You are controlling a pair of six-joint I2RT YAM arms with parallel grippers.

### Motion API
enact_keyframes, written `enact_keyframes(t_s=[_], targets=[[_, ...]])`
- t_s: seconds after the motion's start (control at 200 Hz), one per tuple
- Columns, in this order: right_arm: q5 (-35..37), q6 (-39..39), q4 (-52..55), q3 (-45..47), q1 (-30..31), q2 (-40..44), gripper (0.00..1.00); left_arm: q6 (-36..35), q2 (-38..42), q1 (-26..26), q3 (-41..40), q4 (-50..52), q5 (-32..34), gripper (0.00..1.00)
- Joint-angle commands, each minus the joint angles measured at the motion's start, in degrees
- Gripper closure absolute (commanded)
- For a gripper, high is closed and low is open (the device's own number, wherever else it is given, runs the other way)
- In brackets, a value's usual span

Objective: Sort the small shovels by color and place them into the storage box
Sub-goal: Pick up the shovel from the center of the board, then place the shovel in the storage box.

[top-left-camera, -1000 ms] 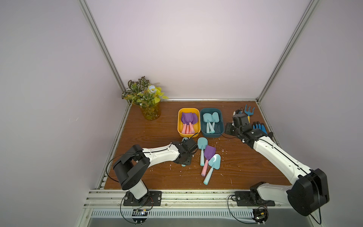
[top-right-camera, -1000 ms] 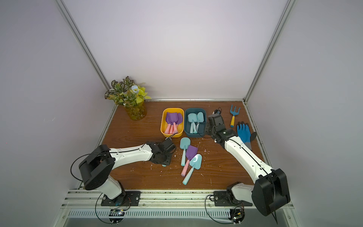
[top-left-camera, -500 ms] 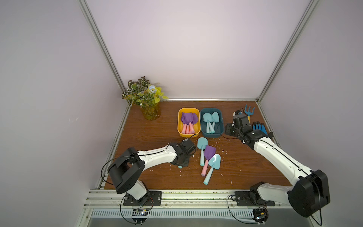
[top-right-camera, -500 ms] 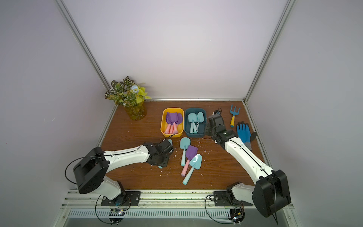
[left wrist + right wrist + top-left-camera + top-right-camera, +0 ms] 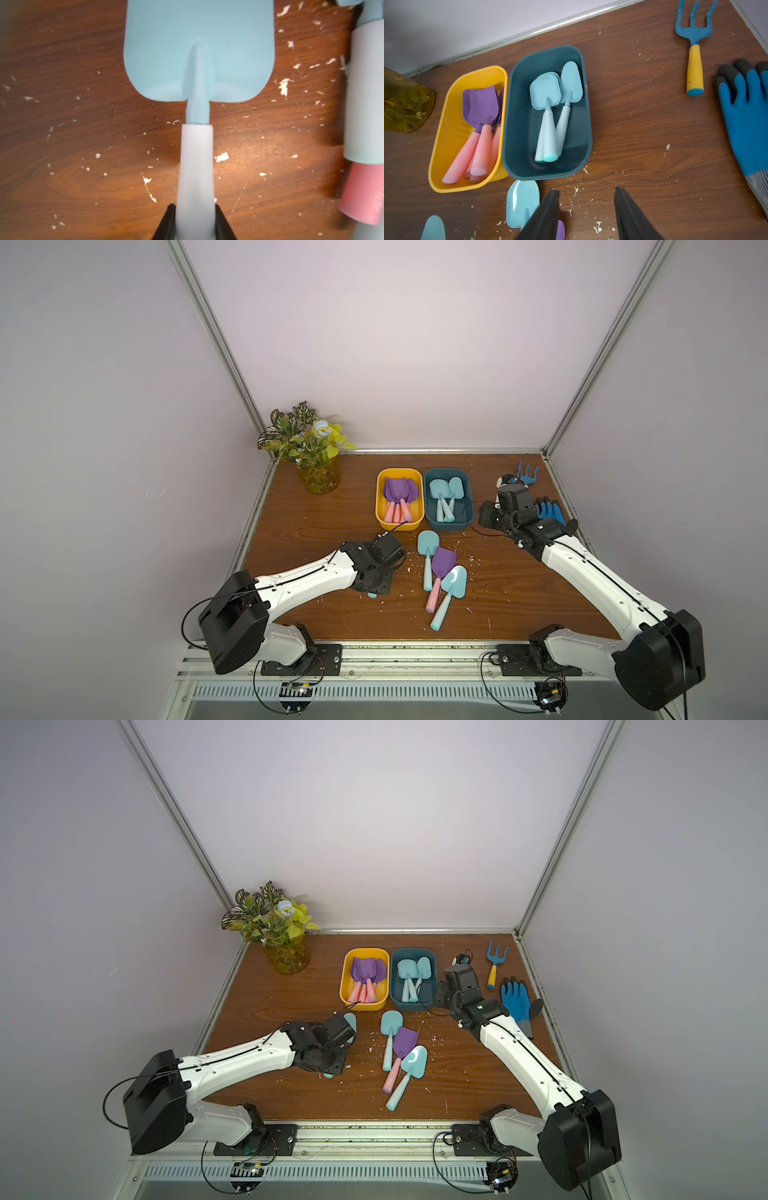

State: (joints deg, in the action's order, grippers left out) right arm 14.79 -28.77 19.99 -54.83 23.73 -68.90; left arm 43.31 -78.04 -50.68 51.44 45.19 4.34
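Both top views: lilac walls (image 5: 395, 344) are enclosing the wood-grain tabletop (image 5: 316, 531); three shovels (image 5: 444, 562) are lying mid-surface.
Left wrist: left gripper (image 5: 194, 207) is pinching a smooth blue shovel (image 5: 197, 52) by its handle.
Right wrist: right gripper (image 5: 586, 190) is hanging spread; rounded yellow box (image 5: 452, 135), teal box (image 5: 521, 133) are holding sorted shovels (image 5: 548, 97).

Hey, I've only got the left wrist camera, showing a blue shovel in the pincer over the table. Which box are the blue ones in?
Observer: The blue shovels are in the teal box.
Operator: And the other color?
Observer: The purple shovels lie in the yellow box, right beside the teal box on the left arm's side.
Operator: What is the other arm doing?
Observer: The right pincer is open and empty, near the teal box.
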Motion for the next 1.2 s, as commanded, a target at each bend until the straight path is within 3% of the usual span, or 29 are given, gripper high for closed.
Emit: enact_keyframes(t_s=[0.0, 0.105, 0.28, 0.58, 0.755, 1.196], targets=[[1.21, 1.09, -0.11, 0.18, -0.42, 2.26, 0.51, -0.49, 2.11, -0.53, 7.46, 5.05, 3.34, 0.88], [1.12, 1.25, 0.33, 0.38, -0.61, 2.90, 0.51, -3.41, -0.65, -0.53, 16.01, 5.14, 5.04, 0.88], [1.82, 1.77, 2.10, 0.40, -0.92, 4.67, 0.51, -9.98, -13.20, -0.13, 33.78, 5.07, 6.42, 0.88], [3.18, 2.79, 4.44, 1.21, -1.64, 9.20, 0.51, -16.40, -33.06, 3.56, 60.28, 5.05, 2.81, 0.88], [3.06, 3.37, 5.23, 1.52, -2.02, 10.06, 0.51, -17.21, -41.70, 4.90, 69.01, 5.04, 0.49, 0.88], [2.32, 3.36, 4.27, 4.37, -2.52, 10.63, 0.51, -16.44, -58.15, 7.41, 82.15, 5.04, -2.62, 0.87]])
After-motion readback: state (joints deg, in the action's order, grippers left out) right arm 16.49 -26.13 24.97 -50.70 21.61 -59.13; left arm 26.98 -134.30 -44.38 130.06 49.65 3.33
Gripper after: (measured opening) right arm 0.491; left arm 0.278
